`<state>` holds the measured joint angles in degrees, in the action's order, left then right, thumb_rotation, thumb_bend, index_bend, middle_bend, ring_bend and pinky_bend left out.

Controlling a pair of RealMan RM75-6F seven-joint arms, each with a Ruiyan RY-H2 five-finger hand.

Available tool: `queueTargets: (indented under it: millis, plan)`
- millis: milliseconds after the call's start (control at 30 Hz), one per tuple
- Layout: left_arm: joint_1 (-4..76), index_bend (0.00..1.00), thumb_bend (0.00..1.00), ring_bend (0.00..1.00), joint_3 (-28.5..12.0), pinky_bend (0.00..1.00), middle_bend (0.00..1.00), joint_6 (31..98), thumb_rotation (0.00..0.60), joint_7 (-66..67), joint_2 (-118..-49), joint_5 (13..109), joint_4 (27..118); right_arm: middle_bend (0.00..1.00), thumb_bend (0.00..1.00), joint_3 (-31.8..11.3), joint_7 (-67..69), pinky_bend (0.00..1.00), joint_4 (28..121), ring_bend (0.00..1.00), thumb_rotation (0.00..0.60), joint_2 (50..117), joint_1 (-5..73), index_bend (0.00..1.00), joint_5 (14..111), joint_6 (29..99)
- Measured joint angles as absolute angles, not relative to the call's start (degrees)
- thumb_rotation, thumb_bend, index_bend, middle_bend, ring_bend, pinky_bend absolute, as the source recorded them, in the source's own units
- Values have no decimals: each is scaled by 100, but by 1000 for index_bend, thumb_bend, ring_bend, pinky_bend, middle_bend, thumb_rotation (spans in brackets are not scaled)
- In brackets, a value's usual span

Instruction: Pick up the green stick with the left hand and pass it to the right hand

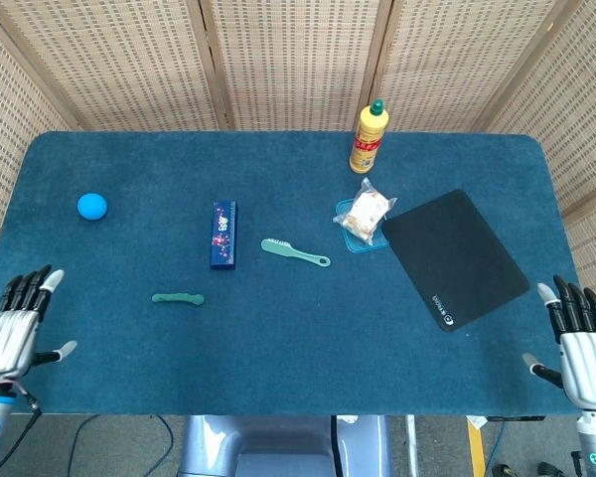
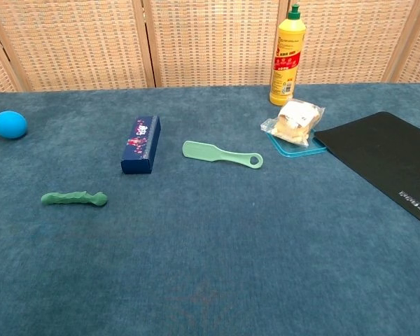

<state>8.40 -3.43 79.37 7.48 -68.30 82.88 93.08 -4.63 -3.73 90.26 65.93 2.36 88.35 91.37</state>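
Carpet-topped blue table [image 1: 278, 358] before wicker screens [image 1: 298, 60]

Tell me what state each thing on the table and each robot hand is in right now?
green stick: lying flat, untouched
left hand: open, empty, at the near left edge
right hand: open, empty, at the near right corner
yellow bottle: upright, green cap on
blue box: lying flat
green brush: lying flat
snack bag: resting on a small blue tray
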Motion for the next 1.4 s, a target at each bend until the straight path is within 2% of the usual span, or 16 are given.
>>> queueTargets:
  millis: [167, 367, 467, 600, 1033, 1400]
  plan:
    - [1354, 259, 128, 0, -501, 0, 0, 7213, 600, 929, -7102, 8140, 9101, 0, 0, -476, -258, 0, 9007, 0, 600, 6547, 246, 0, 8827, 9098]
    - [2065, 349, 181, 0, -787, 0, 0, 6148, 600, 1224, -7623, 7418, 8747, 0, 0, -472, -205, 0, 8936, 0, 600, 6555, 308, 0, 8727, 8882]
    - [2329, 390, 219, 0, -885, 0, 0, 5842, 600, 1405, -7907, 7066, 8520, 0, 0, -456, -167, 0, 8954, 0, 600, 6540, 331, 0, 8710, 8794]
    - [2531, 401, 293, 0, -947, 0, 0, 5645, 600, 1572, -8205, 6798, 8228, 0, 0, -449, -201, 0, 8974, 0, 600, 6524, 364, 0, 8634, 8673]
    - [2964, 430, 366, 0, -970, 0, 0, 5343, 600, 2017, -8890, 6144, 7639, 0, 0, -479, -195, 0, 9019, 0, 600, 6476, 400, 0, 8470, 8528]
    - [3078, 463, 367, 0, -932, 0, 0, 5318, 600, 2010, -9043, 5945, 7449, 0, 0, -485, -108, 0, 9011, 0, 600, 6446, 401, 0, 8456, 8519]
